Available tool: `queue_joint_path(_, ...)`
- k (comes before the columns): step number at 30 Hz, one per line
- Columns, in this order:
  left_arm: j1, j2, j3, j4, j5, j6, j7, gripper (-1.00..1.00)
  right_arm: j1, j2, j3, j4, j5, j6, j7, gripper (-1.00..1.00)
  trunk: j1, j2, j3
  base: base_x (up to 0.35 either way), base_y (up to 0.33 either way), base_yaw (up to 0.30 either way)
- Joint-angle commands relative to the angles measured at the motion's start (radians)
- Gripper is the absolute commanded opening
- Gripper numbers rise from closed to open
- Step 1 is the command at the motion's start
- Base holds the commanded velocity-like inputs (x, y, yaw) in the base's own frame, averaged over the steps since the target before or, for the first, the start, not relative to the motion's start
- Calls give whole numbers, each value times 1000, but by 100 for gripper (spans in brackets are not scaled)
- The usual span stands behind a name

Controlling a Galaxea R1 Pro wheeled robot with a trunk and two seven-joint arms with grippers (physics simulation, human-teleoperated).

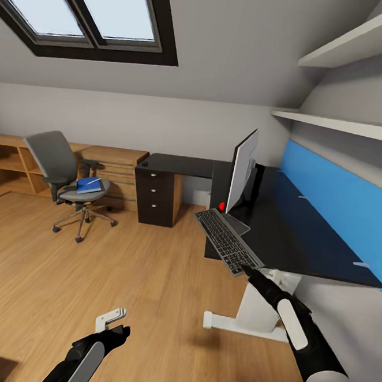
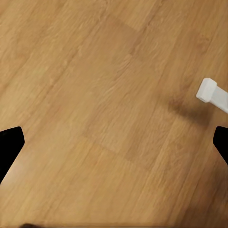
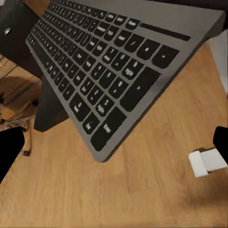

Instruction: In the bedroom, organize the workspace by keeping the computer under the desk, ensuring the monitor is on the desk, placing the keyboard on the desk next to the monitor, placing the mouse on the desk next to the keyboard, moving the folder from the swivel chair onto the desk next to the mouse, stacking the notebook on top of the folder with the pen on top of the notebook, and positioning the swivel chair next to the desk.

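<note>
Keyboard [image 1: 228, 241] in right fingers [image 1: 246, 270]

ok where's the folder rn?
In the head view the folder lies on the seat of the swivel chair, at the left of the room, in front of the wooden cabinets and well away from the desk.

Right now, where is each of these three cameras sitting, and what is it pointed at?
Head view: on the robot's head, facing the desk, monitor and swivel chair; both arms show.
Left wrist view: near the left gripper, facing wooden floor; dark fingertips show.
Right wrist view: facing the keyboard.
Both wrist views share the desk's white foot.
</note>
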Motion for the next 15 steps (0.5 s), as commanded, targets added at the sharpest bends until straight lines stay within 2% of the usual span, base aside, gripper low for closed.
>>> queue_joint_path(1,-1,1,-2,-2,9,1,9,100,0,-14,-8,9,-54,10,4,100,0,-1,-1,-8,2,0)
queue_joint_path(2,-1,1,-2,-2,9,1,9,100,0,-22,-10,13,-78,13,4,100,0,-1,-1,-7,2,0)
queue_joint_path(3,-1,1,-2,-1,9,1,9,100,0,-52,-15,26,-168,21,6,100,0,-1,-1,-3,1,0)
queue_joint_path(4,-1,1,-2,-2,9,1,9,100,0,-64,-17,30,-204,25,7,100,0,-1,-1,-2,0,0)
queue_joint_path(8,-1,1,-1,-1,9,1,9,100,0,-81,-18,38,-265,37,18,100,0,-1,-1,-1,0,0)
queue_joint_path(10,-1,1,-1,-2,9,1,9,100,4,-91,-19,43,-301,53,75,100,0,-1,-1,0,0,0)
queue_joint_path(15,-1,1,-1,-1,10,1,9,100,17,-107,-21,83,-326,71,175,100,0,-1,-1,0,0,0)
